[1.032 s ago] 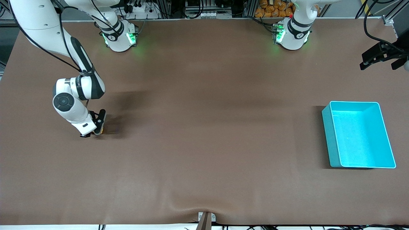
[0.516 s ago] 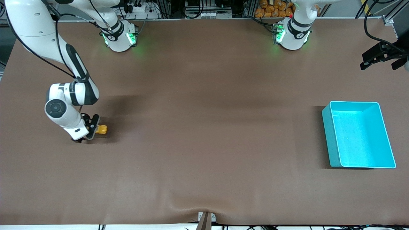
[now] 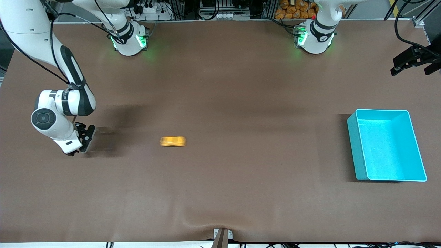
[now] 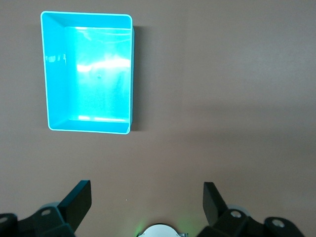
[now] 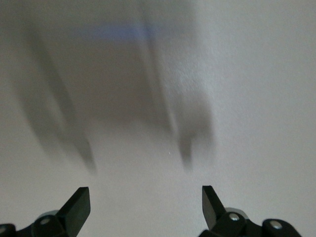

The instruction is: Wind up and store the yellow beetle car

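Observation:
The yellow beetle car stands on the brown table, streaked by motion, between the right gripper and the middle of the table. My right gripper is low over the table at the right arm's end, open and empty, well apart from the car. Its wrist view shows only bare table between the open fingers. My left gripper waits high over the table's edge at the left arm's end, open and empty. The car is out of both wrist views.
A turquoise bin stands empty toward the left arm's end of the table; it also shows in the left wrist view. The two arm bases stand along the table's edge farthest from the front camera.
The right gripper opened, let go of the car and pulled away toward the right arm's end. The car rolled across the table toward the bin's end.

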`<state>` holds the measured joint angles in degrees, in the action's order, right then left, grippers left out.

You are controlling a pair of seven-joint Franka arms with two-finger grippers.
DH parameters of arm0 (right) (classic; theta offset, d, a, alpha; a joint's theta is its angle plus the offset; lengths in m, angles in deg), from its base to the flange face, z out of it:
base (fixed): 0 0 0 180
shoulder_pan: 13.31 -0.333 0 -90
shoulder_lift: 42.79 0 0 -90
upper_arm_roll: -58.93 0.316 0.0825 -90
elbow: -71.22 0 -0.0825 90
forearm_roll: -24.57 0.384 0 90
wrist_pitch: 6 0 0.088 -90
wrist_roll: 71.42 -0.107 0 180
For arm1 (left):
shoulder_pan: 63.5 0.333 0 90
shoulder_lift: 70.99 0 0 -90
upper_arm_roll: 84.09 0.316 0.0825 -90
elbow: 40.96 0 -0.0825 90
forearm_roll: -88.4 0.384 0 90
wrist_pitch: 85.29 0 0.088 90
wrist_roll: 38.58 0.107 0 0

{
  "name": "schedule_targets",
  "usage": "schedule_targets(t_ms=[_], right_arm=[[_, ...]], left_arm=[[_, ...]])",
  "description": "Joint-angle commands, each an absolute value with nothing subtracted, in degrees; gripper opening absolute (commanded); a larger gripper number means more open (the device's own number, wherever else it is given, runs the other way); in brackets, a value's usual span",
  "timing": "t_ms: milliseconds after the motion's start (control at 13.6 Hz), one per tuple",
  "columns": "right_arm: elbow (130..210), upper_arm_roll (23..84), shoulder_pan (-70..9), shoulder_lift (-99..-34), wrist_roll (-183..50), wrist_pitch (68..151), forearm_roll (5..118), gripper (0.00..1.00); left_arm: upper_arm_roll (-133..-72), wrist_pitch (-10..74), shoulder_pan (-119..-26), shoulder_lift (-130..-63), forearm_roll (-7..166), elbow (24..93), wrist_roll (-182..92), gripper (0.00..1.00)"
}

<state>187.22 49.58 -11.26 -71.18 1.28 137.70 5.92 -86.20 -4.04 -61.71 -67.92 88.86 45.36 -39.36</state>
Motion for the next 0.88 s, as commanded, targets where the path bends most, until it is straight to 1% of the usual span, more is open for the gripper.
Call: schedule_targets(t_ms=[0, 74, 221, 369, 516, 663, 811], right_arm=[[186.63, 50.93, -9.36, -66.71, 3.11, 130.09, 11.18, 1.0], [184.88, 50.93, -9.44, -65.4, 3.11, 125.09, 13.82, 1.0], [178.57, 50.85, -9.44, -64.85, 4.68, 113.93, 16.91, 1.0], [172.94, 50.67, -8.4, -64.94, 6.79, 105.92, 20.34, 1.0], [168.54, 50.67, -6.81, -64.86, 6.71, 100.11, 20.71, 1.0], [162.13, 50.76, -5.67, -65.03, 6.1, 94.57, 20.88, 1.0], [156.5, 50.5, -4.88, -65.03, 5.4, 89.65, 24.46, 1.0]], left_arm=[[-86.55, -4.34, -61.39, -67.83, 90.15, 45.17, -38.94, 1.0], [-86.55, -4.34, -61.39, -67.83, 90.15, 45.17, -38.94, 1.0], [-86.55, -4.34, -61.39, -67.83, 90.15, 45.26, -38.94, 1.0], [-86.55, -4.34, -61.13, -68.18, 90.15, 45.17, -38.94, 1.0], [-86.55, -4.34, -60.78, -68.27, 90.15, 45.17, -38.94, 1.0], [-86.55, -4.34, -60.78, -68.27, 90.15, 45.17, -38.94, 1.0], [-86.55, -4.34, -60.78, -68.27, 90.15, 45.17, -38.94, 1.0]])
